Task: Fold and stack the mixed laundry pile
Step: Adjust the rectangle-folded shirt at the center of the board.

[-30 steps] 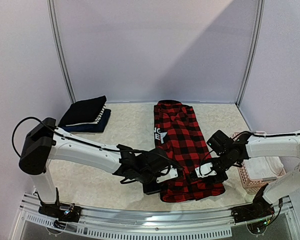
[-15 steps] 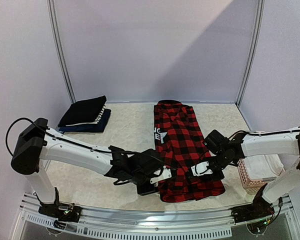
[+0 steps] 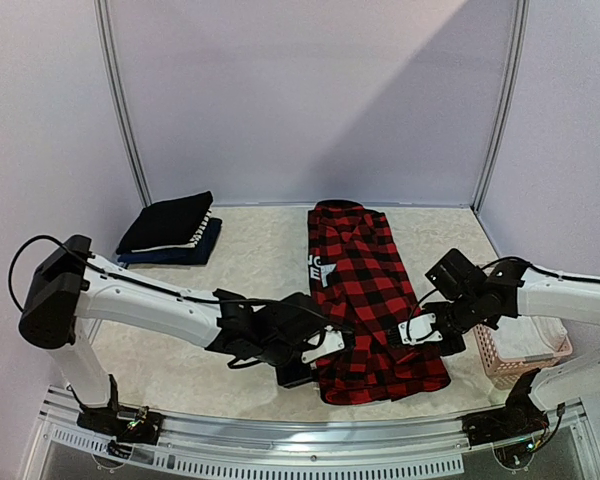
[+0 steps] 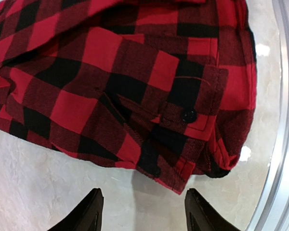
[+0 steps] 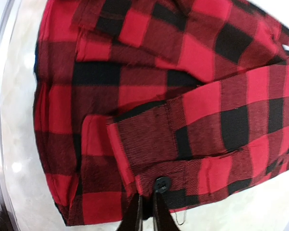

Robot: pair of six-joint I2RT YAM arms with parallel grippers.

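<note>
With dark clothes (image 3: 170, 228) stacked at upper left and the shirt (image 3: 365, 300) part-folded mid-frame, I have the right gripper (image 5: 147, 202) clamped on its right side, the left gripper (image 4: 143, 202) parted and empty beside it; finishing the fold and stacking remain.

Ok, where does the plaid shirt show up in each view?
Top external: the plaid shirt lies in the middle, toward the near edge.
Left wrist: fills the upper frame, beyond the left gripper.
Right wrist: fills most of the frame; the right gripper pinches it.
Shared landmark: the metal rail along the near edge.
</note>
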